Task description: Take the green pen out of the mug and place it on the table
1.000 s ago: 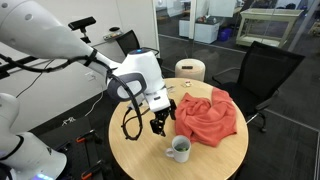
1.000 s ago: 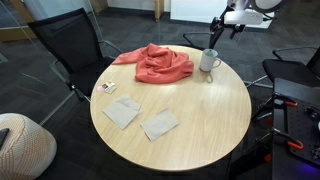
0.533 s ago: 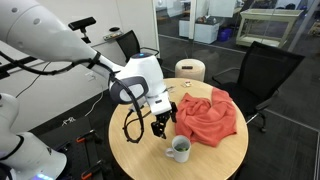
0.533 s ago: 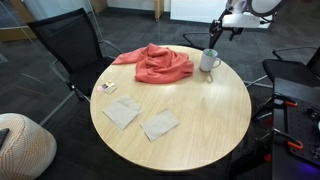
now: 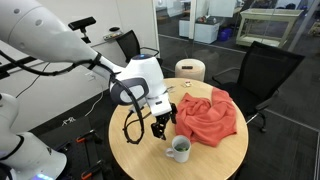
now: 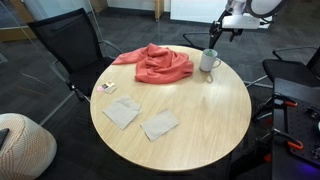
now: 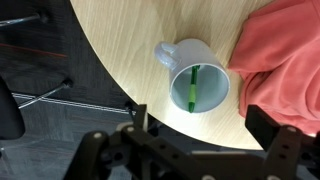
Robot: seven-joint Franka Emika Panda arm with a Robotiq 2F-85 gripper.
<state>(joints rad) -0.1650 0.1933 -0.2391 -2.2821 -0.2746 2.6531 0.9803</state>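
Observation:
The white mug (image 7: 197, 80) stands on the round tan table (image 7: 120, 40) near its edge, handle pointing away from the red cloth. The green pen (image 7: 193, 88) leans inside it. The mug also shows in both exterior views (image 5: 180, 149) (image 6: 209, 60). My gripper (image 7: 200, 135) is open and empty, its two dark fingers spread above the mug; it also shows in both exterior views (image 5: 160, 125) (image 6: 225, 30), hovering above and beside the mug without touching it.
A red cloth (image 5: 207, 114) (image 6: 156, 62) lies bunched next to the mug, also in the wrist view (image 7: 285, 60). Two grey napkins (image 6: 140, 117) and a small card (image 6: 106, 88) lie across the table. Black chairs (image 5: 262, 70) and a white pouf stool with a tan top (image 5: 190, 70) stand around.

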